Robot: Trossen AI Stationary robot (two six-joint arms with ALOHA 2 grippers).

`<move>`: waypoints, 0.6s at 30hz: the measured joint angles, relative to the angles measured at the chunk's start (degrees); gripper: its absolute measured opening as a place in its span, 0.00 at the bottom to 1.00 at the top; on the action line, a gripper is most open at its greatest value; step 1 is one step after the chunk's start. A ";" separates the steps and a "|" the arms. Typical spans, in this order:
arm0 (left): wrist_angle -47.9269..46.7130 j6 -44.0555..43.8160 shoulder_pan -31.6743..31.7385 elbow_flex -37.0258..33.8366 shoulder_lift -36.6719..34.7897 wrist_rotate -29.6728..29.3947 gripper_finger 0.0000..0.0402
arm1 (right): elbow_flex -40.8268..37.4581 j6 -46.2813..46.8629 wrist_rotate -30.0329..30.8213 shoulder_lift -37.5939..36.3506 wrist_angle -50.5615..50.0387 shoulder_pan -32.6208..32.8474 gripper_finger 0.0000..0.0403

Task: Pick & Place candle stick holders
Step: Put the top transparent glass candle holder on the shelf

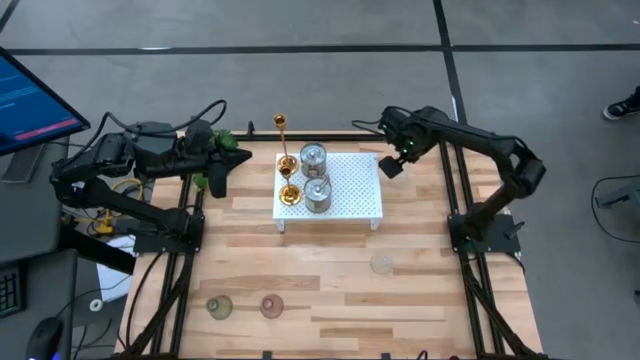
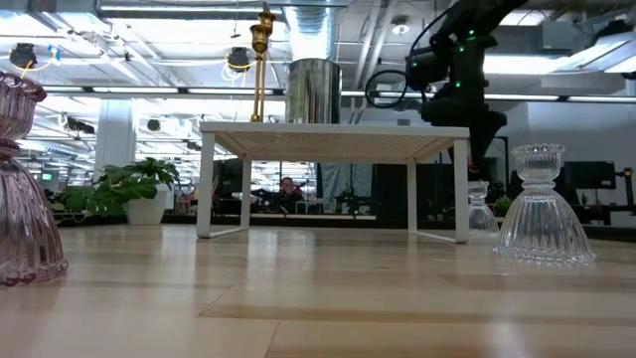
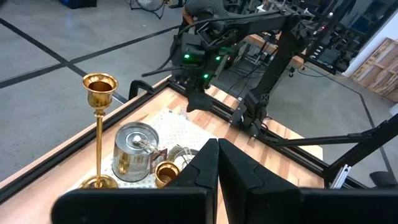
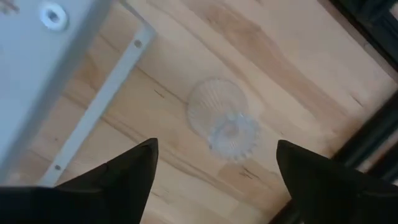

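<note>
Your right gripper [image 4: 214,165] hangs wide open above a clear ribbed glass candle holder [image 4: 224,118] on the wooden table [image 4: 280,68], while your left gripper [image 3: 217,163] waits closed and empty.

My two arms were dark, nearly black, built of slim tubular links joined by chunkier rounded housings. Each stood on a black frame of thin rails bolted along the table's sides. Black cables looped loosely off my left arm [image 1: 140,160] near its shoulder, and something yellow, perhaps a connector or tag, showed beside its base. My right arm [image 1: 500,165] carried small green lights close to the wrist, glowing against the dark casing. My left gripper [image 3: 214,171] had matte black fingers, flat-sided and tapering to blunt tips. My right gripper [image 4: 214,165] had fingers [image 4: 127,171] that looked like dark pointed wedges with smooth faces.
</note>
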 joint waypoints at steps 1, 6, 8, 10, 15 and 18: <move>0.01 0.00 0.01 0.00 0.00 0.00 0.02 | 0.00 -0.28 -0.23 0.30 0.47 -0.29 0.78; 0.02 -0.03 0.02 0.00 0.00 0.01 0.02 | -1.11 -1.46 -1.29 0.30 1.81 -2.30 0.76; 0.02 -0.04 0.02 0.00 0.02 0.02 0.02 | -3.13 -1.72 -2.93 -0.03 2.90 -3.26 0.76; 0.03 -0.02 0.00 0.00 0.02 0.00 0.02 | -5.41 -1.99 -3.66 -0.80 4.57 -4.00 0.76; 0.06 -0.02 0.01 0.00 0.02 0.00 0.02 | -9.73 -1.99 -5.15 -0.72 10.66 -4.63 0.76; 0.14 -0.02 0.00 0.00 0.02 0.00 0.02 | -10.93 -1.76 -6.21 -0.35 13.69 -4.63 0.76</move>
